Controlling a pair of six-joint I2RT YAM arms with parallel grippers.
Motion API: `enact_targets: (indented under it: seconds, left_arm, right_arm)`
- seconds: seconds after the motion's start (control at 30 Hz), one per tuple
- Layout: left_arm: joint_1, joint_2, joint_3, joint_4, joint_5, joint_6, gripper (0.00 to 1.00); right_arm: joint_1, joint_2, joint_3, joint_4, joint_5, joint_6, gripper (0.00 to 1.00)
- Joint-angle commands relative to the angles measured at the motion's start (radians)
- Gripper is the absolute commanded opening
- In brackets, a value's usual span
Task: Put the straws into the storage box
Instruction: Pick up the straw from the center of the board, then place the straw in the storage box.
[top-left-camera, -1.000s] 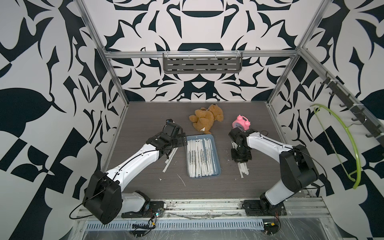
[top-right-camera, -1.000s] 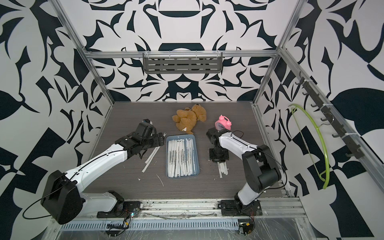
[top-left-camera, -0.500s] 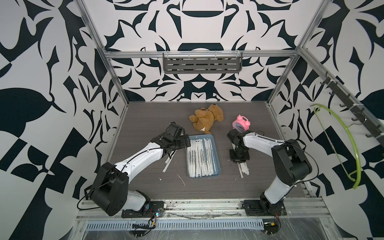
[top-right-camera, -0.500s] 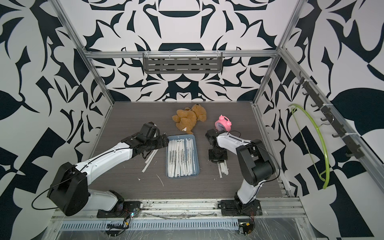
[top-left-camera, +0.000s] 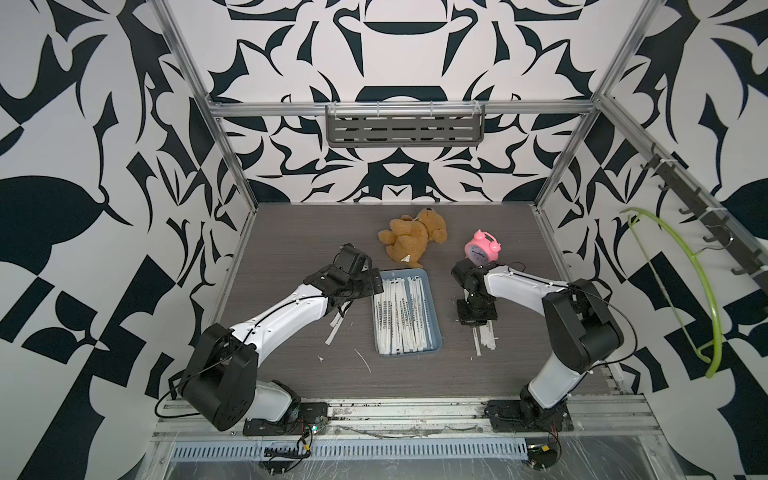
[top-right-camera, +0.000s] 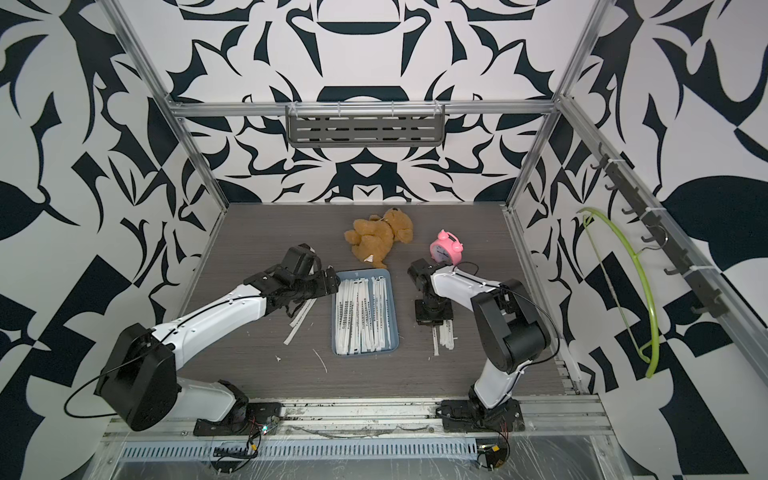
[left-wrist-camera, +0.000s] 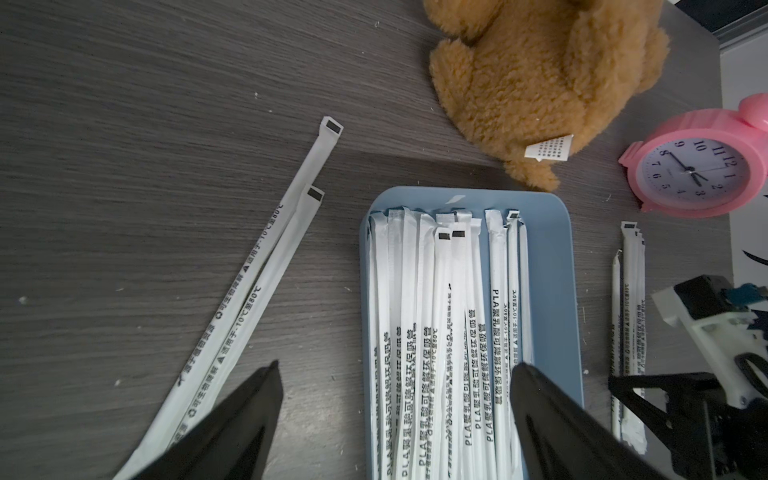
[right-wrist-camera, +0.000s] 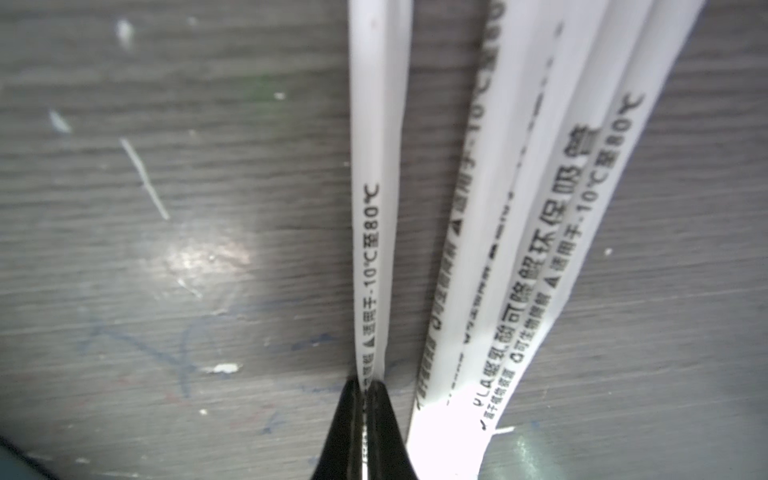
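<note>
The long, thin, flat paper-wrapped straws (left-wrist-camera: 440, 332) are white with small black print and a black square at one end. The shallow rectangular plastic storage box (left-wrist-camera: 548, 270) is blue-grey. The plush teddy bear (top-left-camera: 411, 241) is golden brown. The round plastic alarm clock (top-left-camera: 482, 251) is pink with a pale face. The tabletop (top-left-camera: 291, 232) is dark grey wood grain, and the walls (top-left-camera: 124, 124) are white with bold black leaf shapes.

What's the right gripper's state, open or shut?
Shut on a straw. In the right wrist view the right gripper pinches that one wrapped strip between its black tips; the other straws lie loose beside it.
</note>
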Motion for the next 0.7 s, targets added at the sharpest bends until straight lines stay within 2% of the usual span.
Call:
enact_targets:
  seconds: [0.0,0.2,0.37,0.5,0.67]
  left_arm:
    - [-0.001,-0.031,0.011,-0.032,-0.047,0.034,0.93]
    - [-0.001,0.009,0.053,-0.058,-0.070,0.028,0.93]
    - [0.000,-0.004,0.048,-0.053,-0.057,0.007,0.92]
    - [0.000,-0.026,0.015,-0.058,-0.075,0.006,0.92]
    - [0.000,-0.052,-0.007,-0.074,-0.108,0.021,0.93]
  right_arm:
    - [0.053,-0.061,0.029,-0.024,-0.032,0.025,0.04]
    - [0.124,-0.191,0.101,-0.097,-0.026,0.142,0.03]
    - [0.286,-0.224,0.208,-0.151,0.058,0.277,0.03]
    - [0.413,-0.188,0.283,-0.098,0.097,0.395,0.01]
    - [0.504,-0.034,0.405,-0.033,0.092,0.416,0.01]
